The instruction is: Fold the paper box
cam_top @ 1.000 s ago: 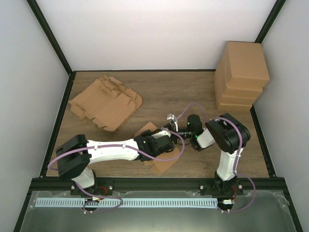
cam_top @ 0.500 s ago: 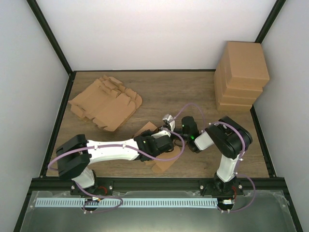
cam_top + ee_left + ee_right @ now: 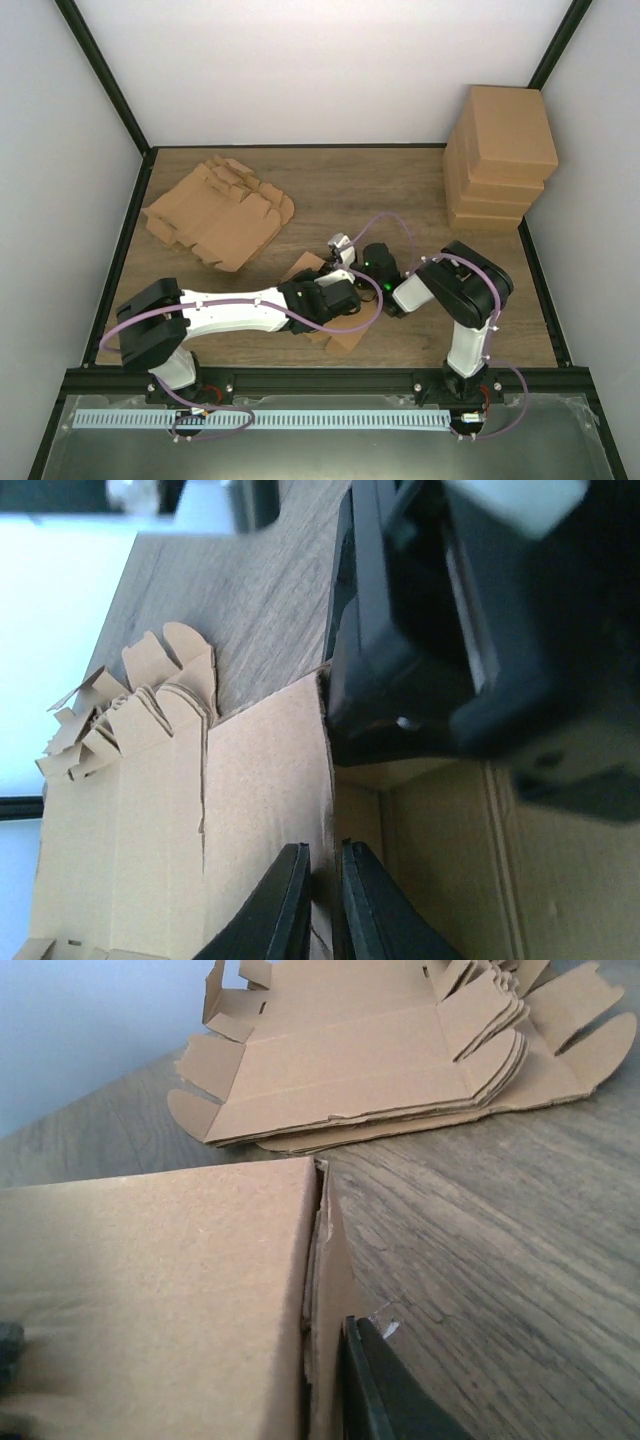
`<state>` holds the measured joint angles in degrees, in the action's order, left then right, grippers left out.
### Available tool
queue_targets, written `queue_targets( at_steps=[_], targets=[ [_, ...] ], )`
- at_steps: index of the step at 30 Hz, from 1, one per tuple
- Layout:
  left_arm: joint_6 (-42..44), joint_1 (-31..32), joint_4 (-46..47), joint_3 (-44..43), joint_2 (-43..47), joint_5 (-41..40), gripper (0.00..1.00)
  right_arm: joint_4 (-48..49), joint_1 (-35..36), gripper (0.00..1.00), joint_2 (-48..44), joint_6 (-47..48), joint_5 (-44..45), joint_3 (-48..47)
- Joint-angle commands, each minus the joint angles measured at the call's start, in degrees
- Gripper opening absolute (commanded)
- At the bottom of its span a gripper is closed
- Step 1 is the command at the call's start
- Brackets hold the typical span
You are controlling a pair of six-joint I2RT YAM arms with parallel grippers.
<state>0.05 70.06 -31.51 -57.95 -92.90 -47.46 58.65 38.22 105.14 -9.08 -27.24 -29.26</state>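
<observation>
Paper box (image 3: 343,340) judged part-formed: left pincer (image 3: 320,900) clamps 1 raised wall, right pincer (image 3: 350,258) at its corner flap, grip undeterminable; closing folds outstanding.

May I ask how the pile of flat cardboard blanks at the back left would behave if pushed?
The pile of flat blanks would probably shear and fan out, since its sheets already sit offset. Each looks thin and creased, so likely light and floppy along the folds.

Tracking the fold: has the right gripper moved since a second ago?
Yes: the right gripper slid left, away from the stacked boxes.
</observation>
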Motion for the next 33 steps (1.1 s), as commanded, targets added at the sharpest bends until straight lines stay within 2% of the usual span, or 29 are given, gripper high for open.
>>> queue_targets(
  at_steps=[1,2,4,6,8,10,16,22,25,28,33],
  targets=[
    [-1.19,0.43,-1.27,-0.75,-1.49,2.66,0.16,1.13,3.81,0.06,-0.41,1.77,10.57,-0.61],
    [-1.31,0.43,-1.75,-1.1,-1.43,3.9,0.24,1.0,4.69,0.02,-0.48,2.05,12.68,-0.55],
    [-1.72,0.43,-1.87,-1.64,0.52,7.33,0.5,1.24,5.4,0.01,-0.29,1.7,14.71,-0.45],
    [-2.61,0.43,-1.15,-2.16,4.37,9.62,0.69,1.21,5.5,0.01,0.1,1.16,14.85,-0.54],
    [-4.51,0.03,-0.57,-3.44,9.16,10.82,0.8,0.76,5.53,0.01,-0.11,1.01,14.97,-0.41],
    [-6.71,-2.63,-1.07,-5.17,13.66,13.4,0.87,-0.24,5.47,0.01,-0.92,1.08,14.9,-0.04],
    [-13.19,-19.97,-3.98,-8.63,21.23,32.81,0.9,-3.52,5.53,0.01,-5.42,1.54,14.77,2.14],
    [-16.28,-34.9,-3.22,-6.4,17.88,54.79,0.91,-7.21,7.58,0.04,-7.26,2.29,17.64,2.08],
    [-15.85,-37.02,0.87,-2.67,16.57,60.38,0.91,-8.09,10.29,0.06,-7.13,2.57,21.26,2.09],
    [-14.51,-37.16,3.53,-0.78,14.84,64.24,0.9,-7.64,12.16,0.12,-6.97,1.93,23.6,2.79],
    [-13.44,-37.17,3.94,0.8,11.22,68.04,0.87,-5.03,13.56,0.12,-6.65,1.1,25.92,4.16]
  ],
)
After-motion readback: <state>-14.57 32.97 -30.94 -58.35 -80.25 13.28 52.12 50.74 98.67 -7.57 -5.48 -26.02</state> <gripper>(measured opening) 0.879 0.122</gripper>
